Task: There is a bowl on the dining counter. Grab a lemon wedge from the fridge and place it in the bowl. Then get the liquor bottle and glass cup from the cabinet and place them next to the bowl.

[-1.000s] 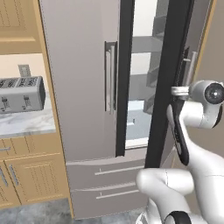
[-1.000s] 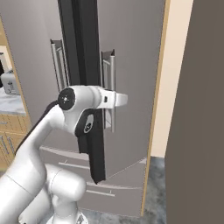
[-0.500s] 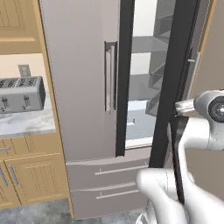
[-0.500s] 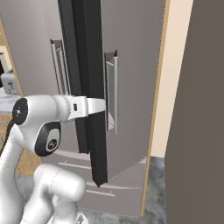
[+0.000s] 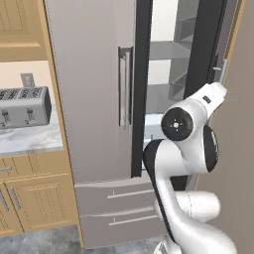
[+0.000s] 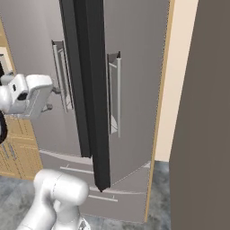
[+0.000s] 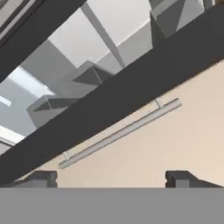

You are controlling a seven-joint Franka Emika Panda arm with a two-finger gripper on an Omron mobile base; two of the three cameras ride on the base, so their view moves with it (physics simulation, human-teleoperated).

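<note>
Hand view shows my fingers spread wide and empty beside the fridge door handle; the half-open door may catch my arm reaching in, and I can't yet spot any lemon wedge on the shelves.

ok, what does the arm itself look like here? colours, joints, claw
Glossy white arm of rounded, tubular links. A round dark joint cap with a small white centre mark sits on the upper joint, and a black band runs down the curved link below it. The wrist block is boxy and white. The claw has two small, dark grey, square-ended fingertips. No loose cables visible.
</note>
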